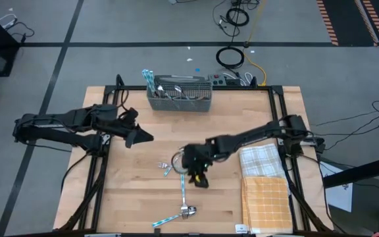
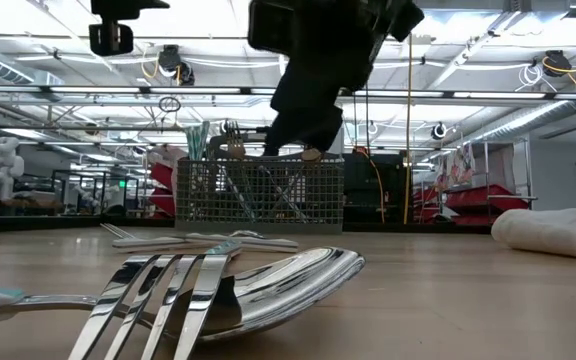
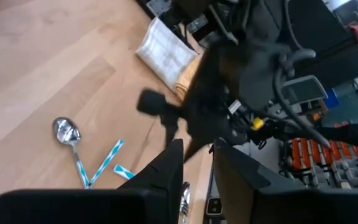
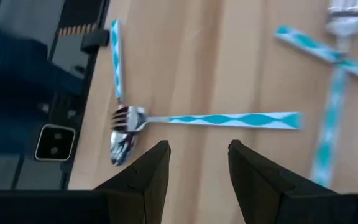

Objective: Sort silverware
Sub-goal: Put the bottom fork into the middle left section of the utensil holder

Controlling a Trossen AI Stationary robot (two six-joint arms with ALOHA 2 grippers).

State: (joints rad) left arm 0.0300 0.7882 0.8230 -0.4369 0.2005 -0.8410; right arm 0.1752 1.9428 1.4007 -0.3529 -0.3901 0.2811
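On the wooden surface (image 1: 137,191) near its middle, I count two loose clusters of silverware. The first, a spoon (image 3: 67,132) and a fork, their two blue-patterned handles (image 3: 107,160) crossing, lies just beside my right gripper (image 1: 198,176). The second, nearer the front edge, is a fork (image 4: 124,116) lying over a spoon bowl (image 4: 121,144), their two blue handles (image 4: 235,120) splaying apart; the low view shows the fork's four tines (image 2: 163,300) resting on that bowl. More pieces stand upright in the grey mesh basket (image 1: 179,100) at the far edge, two blue handles (image 1: 149,81) sticking out at its left end; how many are inside I cannot tell.

My right gripper hangs above the surface between the two clusters, fingers (image 4: 146,171) parted with bare wood showing between them, holding nothing. My left gripper (image 1: 139,136) hovers well apart on the left side, its fingers (image 3: 166,169) slightly open and empty. Two folded cloths, one white check (image 1: 261,160) and one orange check (image 1: 265,201), lie at the right.
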